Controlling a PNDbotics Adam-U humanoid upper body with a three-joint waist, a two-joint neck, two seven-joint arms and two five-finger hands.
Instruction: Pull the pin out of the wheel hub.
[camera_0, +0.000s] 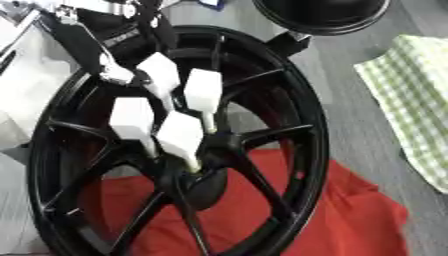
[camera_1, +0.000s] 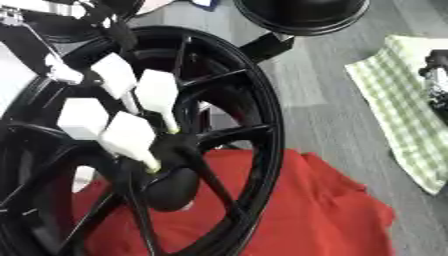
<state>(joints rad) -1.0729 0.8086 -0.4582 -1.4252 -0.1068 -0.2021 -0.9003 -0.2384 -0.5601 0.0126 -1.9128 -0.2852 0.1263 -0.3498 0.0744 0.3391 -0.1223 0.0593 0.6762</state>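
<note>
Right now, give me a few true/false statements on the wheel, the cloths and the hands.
1. The black spoked alloy wheel stands over a red cloth. True.
2. The left hand, with white fingers, is at the wheel's upper-left rim. True.
3. A blue towel lies to the right. False: it is a green-and-white checked cloth.
4. The right hand is working at the hub. False: only a dark part of it shows at the right edge, over the checked cloth.
</note>
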